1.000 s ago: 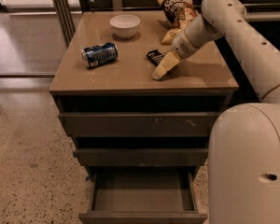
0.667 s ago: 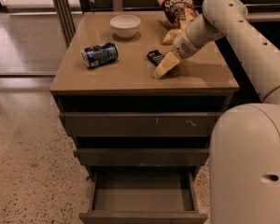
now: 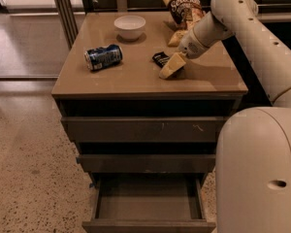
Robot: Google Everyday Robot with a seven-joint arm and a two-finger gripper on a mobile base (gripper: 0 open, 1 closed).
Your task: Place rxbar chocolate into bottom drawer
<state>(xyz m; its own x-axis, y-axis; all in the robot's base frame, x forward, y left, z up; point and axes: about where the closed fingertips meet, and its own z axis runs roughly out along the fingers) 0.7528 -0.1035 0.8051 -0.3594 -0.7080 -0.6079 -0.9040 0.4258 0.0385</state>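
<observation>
Finds the cabinet top (image 3: 136, 81) filling the middle, the bottom drawer (image 3: 148, 203) pulled open at six o'clock, the gripper (image 3: 170, 67) tip-down on that top toward two o'clock, open or closed impossible to tell, and the rxbar chocolate (image 3: 160, 58) lying flat just at its ten o'clock.

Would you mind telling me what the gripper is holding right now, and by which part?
It cannot be told. The gripper sits low over the cabinet top, right beside the rxbar chocolate, which lies flat there.
</observation>
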